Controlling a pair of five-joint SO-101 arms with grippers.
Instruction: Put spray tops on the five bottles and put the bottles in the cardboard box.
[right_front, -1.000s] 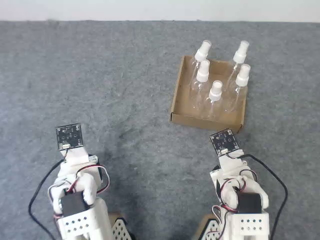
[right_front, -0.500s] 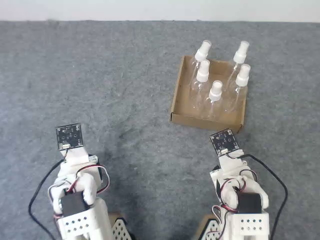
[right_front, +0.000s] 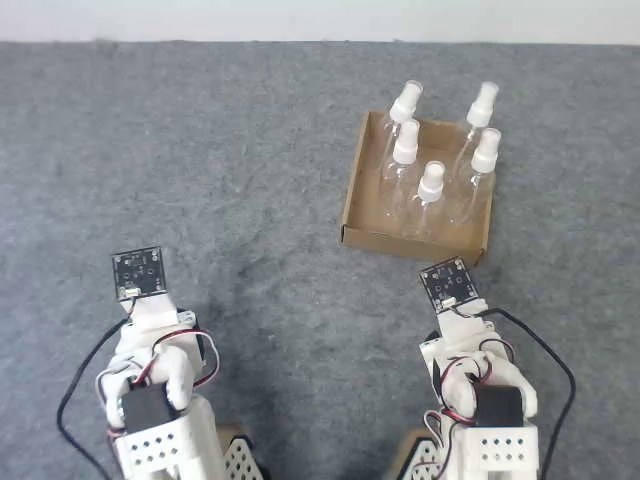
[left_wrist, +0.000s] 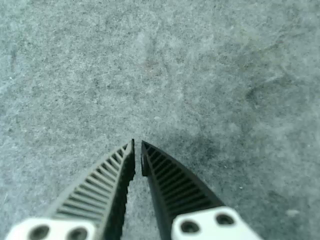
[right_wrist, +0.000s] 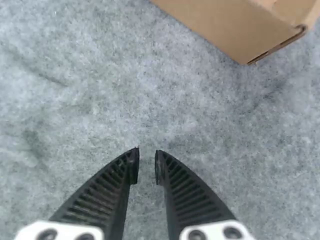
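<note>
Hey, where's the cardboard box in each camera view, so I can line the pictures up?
High view: cardboard box right of centre, toward the far side, just beyond the right arm.
Left wrist view: the left claw sits over grey mat.
Right wrist view: the box's side wall and one corner lie ahead of the right claw.
Shared landmark: the grey mat.

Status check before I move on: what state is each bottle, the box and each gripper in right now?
back left bottle: spray top on, standing in box
back right bottle: spray top on, standing in box
middle left bottle: spray top on, standing in box
middle right bottle: spray top on, standing in box
front bottle: spray top on, standing in box
cardboard box: open-topped, holds all five
left gripper: shut, empty
right gripper: shut, empty
</note>
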